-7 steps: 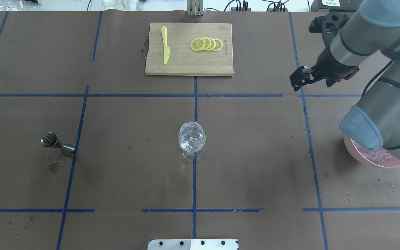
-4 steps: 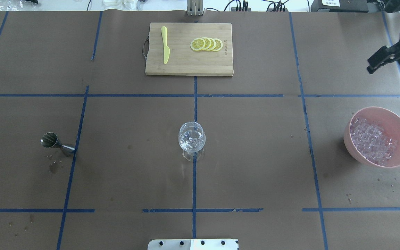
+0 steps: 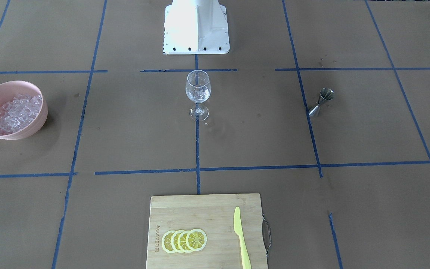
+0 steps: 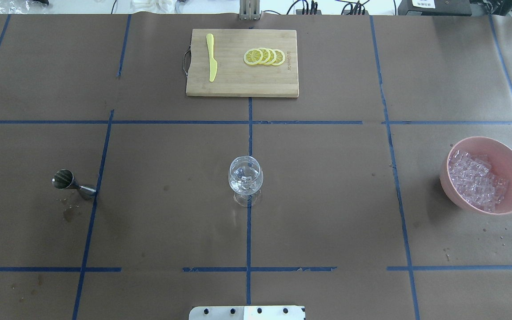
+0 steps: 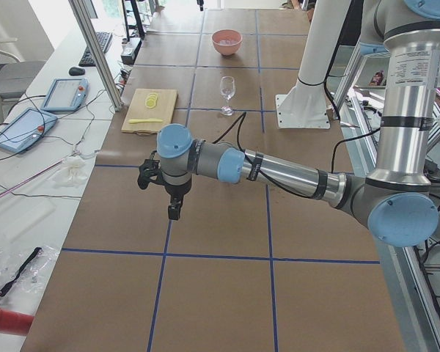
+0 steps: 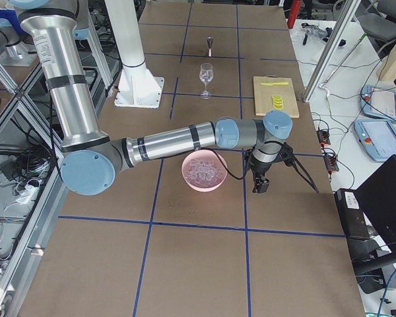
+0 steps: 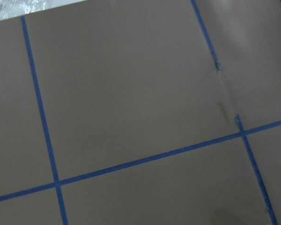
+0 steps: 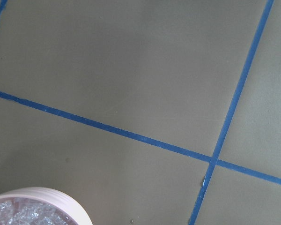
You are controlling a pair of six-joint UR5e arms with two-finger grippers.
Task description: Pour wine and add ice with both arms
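A clear stemmed wine glass [image 4: 246, 178] stands at the table's middle, with a few clear cubes in its bowl. The ice [image 4: 476, 184] fills a pink bowl [image 4: 511, 153] at the right. Both arms are out of the overhead and front views. The left gripper [image 5: 174, 209] shows only in the left side view, pointing down over bare table far from the glass. The right gripper [image 6: 259, 185] shows only in the right side view, beside the bowl [image 6: 185, 177]. I cannot tell whether either is open or shut. The right wrist view catches the bowl's rim [image 8: 42, 193].
A steel jigger [image 4: 71, 183] stands at the left by wet spots. A wooden cutting board [image 4: 238, 82] at the far side bears lemon slices [image 4: 264, 57] and a yellow knife [image 4: 211, 58]. The white pedestal [image 3: 196, 26] stands at the robot's side. Droplets lie near the bowl.
The right arm has swung away to the right and left the overhead view, uncovering the pink bowl of ice. The glass, jigger and board have not moved.
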